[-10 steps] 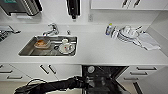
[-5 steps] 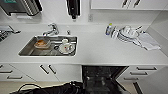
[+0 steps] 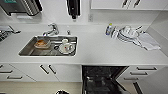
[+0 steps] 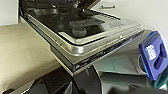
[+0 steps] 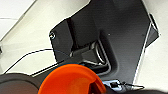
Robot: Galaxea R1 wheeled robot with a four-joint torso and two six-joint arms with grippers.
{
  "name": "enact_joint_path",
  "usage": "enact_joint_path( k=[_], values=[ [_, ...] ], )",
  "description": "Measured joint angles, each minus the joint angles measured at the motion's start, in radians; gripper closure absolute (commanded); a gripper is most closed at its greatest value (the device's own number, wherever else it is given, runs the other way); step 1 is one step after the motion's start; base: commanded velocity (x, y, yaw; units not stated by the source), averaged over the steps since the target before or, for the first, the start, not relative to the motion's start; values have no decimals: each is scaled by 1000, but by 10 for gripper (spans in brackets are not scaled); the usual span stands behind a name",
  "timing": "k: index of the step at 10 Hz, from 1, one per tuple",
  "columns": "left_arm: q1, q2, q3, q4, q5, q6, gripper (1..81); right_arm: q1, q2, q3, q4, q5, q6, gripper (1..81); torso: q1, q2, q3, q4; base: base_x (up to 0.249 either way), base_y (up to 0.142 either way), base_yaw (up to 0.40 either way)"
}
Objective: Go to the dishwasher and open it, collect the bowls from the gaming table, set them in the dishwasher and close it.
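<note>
The dishwasher (image 3: 102, 80) stands open under the white counter, its dark inside with racks showing. In the left wrist view its lowered door (image 4: 82, 37) lies flat close by, the steel edge toward me. An orange-red bowl (image 5: 72, 80) looms large in the right wrist view, hanging above the pale floor with my right gripper shut on it. A dark rounded shape (image 5: 15, 83) beside it is too blurred to name. The gaming table is out of view.
A steel sink (image 3: 25, 51) with a tap (image 3: 51, 30) holds a pale orange dish (image 3: 41, 43) and white crockery (image 3: 66, 47). Stacked dishes (image 3: 127, 33) and a cloth (image 3: 148, 41) lie at the counter's right. White drawers (image 3: 140, 73) flank the dishwasher. A blue object (image 4: 153, 56) sits beside the door.
A dark arm that reached across the bottom of the head view a second ago has dropped almost out of the picture. The counter looks the same.
</note>
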Motion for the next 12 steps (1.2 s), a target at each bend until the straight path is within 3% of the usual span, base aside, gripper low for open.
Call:
enact_joint_path(
  k=[3,5,8,12],
  values=[
    [141,-53,58,68,-25,0,10,48,-153,187,5,9,0,811,0,0,0,0,0,0,0],
    [220,-52,5,101,-105,1,10,109,-221,281,23,16,0,811,0,0,0,0,0,0,0],
    [363,-46,-235,121,-232,0,10,248,-286,380,139,15,0,811,0,0,0,0,0,0,0],
    [545,-11,-529,153,-480,1,10,387,-324,416,298,7,1,811,0,0,0,0,0,0,0]
  ],
)
